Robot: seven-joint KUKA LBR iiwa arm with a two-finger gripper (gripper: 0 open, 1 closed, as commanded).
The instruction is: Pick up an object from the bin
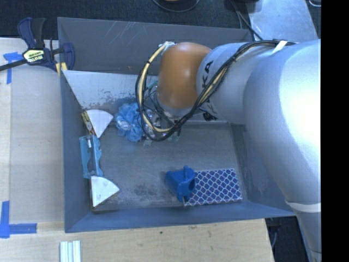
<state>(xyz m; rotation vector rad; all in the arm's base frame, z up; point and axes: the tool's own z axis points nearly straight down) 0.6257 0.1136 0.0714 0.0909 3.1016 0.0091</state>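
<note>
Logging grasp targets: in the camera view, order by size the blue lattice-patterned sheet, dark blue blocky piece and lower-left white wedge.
1. blue lattice-patterned sheet
2 and 3. dark blue blocky piece and lower-left white wedge look about alike; unranked.

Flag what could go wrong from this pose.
1. The orange wrist cover sits over the end effector, so a bad grasp near the crumpled light-blue thing beside it would be hard to catch from above.
2. The wrist cables loop low next to that thing and could snag it.
3. The upper white wedge lies close beside it and might get dragged along.
</note>
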